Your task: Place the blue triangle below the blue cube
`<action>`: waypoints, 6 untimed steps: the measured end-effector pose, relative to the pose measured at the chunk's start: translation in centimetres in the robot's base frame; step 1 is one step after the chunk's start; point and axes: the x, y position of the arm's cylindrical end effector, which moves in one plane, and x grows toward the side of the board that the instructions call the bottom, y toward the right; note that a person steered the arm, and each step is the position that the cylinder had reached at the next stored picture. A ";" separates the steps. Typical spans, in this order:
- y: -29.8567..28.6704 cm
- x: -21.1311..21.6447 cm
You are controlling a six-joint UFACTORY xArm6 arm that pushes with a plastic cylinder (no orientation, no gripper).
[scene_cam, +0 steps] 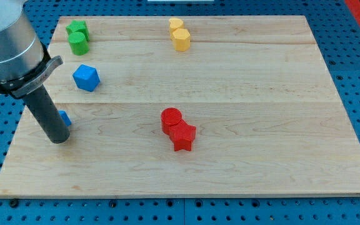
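Observation:
The blue cube (86,77) sits on the wooden board at the view's upper left. The blue triangle (65,118) lies below it, near the board's left edge; only its right corner shows, the rest is hidden behind my rod. My tip (59,139) rests on the board right against the triangle, at its lower left. The triangle is below the cube and a little to its left.
Two green blocks (77,35) stand together at the top left. Two yellow blocks (179,34) stand at the top middle. A red cylinder (171,119) touches a red star (182,136) at the board's middle. The board's left edge (19,128) is close to my tip.

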 end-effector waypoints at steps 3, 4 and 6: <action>-7.3 1.4; -7.2 0.1; -4.2 -3.5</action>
